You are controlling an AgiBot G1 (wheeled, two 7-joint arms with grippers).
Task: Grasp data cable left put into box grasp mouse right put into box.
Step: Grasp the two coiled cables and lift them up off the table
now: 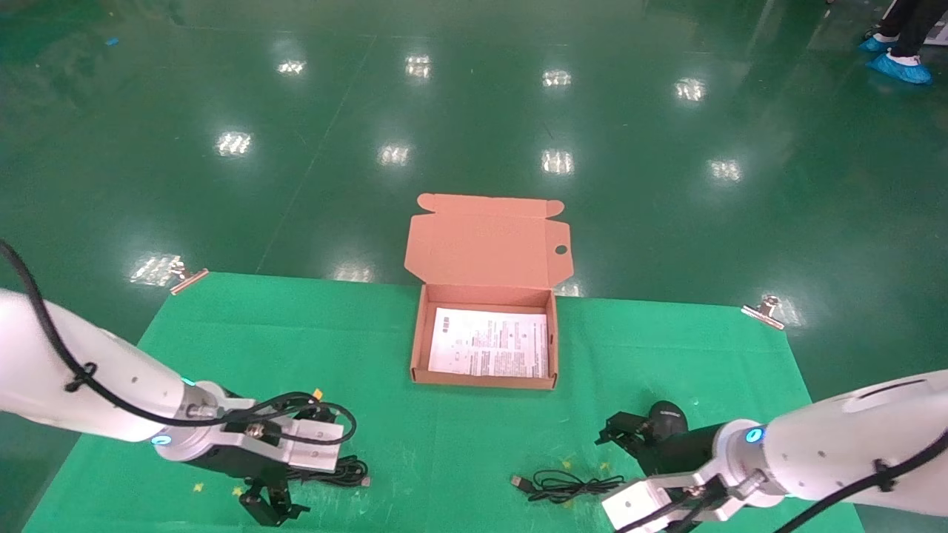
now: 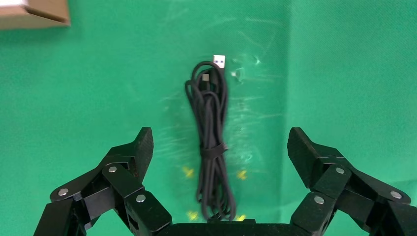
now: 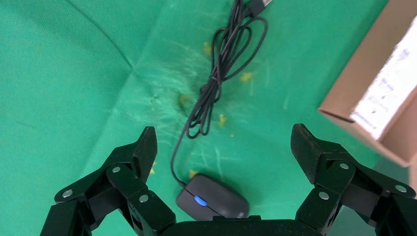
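Note:
The data cable [image 2: 211,142] lies on the green cloth as a long black bundle tied at its middle, with its silvery plug at the far end. My left gripper [image 2: 220,135] hovers over it, open, one finger on each side. In the head view this gripper [image 1: 270,509] is at the front left, with the cable [image 1: 348,472] just right of it. The black mouse [image 3: 212,199] with a blue-lit wheel lies under my open right gripper [image 3: 223,132], near its base. Its cord [image 3: 221,64] is bunched beyond it. The brown box [image 1: 418,333] stands open at the table's middle back. In the head view the right gripper [image 1: 641,437] is beside the mouse [image 1: 666,418].
A printed sheet [image 1: 489,352] lies in the box, and the lid [image 1: 489,240] stands up behind it. The mouse cord [image 1: 570,486] lies at the front centre. Metal clips [image 1: 189,277] [image 1: 763,311] hold the cloth's back corners. A person's blue shoe covers [image 1: 900,66] show far right.

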